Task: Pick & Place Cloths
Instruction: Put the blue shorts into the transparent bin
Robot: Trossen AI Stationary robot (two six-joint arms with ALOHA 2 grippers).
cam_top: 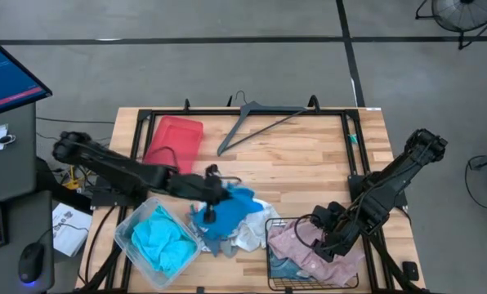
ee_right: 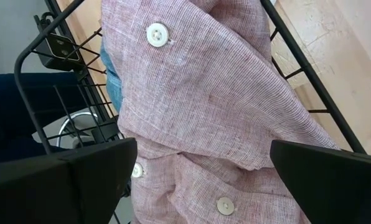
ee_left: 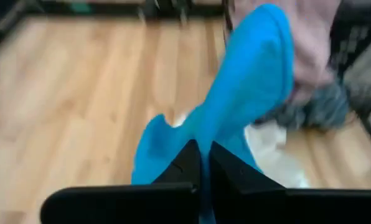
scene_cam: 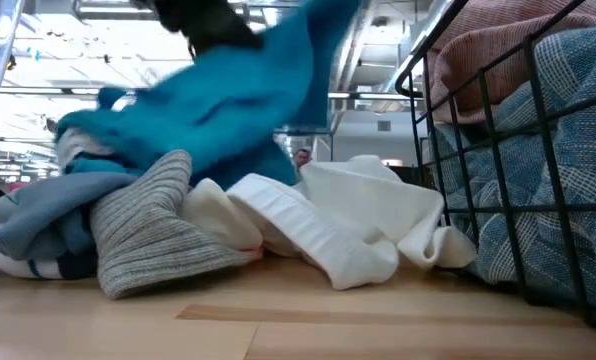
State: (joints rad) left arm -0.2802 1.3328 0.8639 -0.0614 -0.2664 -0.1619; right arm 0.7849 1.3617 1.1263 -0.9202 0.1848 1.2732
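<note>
While the left gripper (cam_top: 212, 214) pinches the deeper blue cloth (cam_top: 237, 206) above the pile, lift clear before swinging to the clear bin (cam_top: 127, 237). Right gripper (cam_top: 332, 239), spread, hovers over the pink cloth (ee_right: 198, 118).

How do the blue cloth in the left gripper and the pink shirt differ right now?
The blue cloth is pinched in the shut left gripper and hangs above the pile; the pink shirt lies in the wire basket under the open right gripper. The shirt has white buttons; the cloth shows none. Both are soft fabric.

Wooden table (cam_top: 309, 155), cloths (cam_top: 235, 224), hanger (cam_top: 256, 122), tray (cam_top: 174, 140)
</note>
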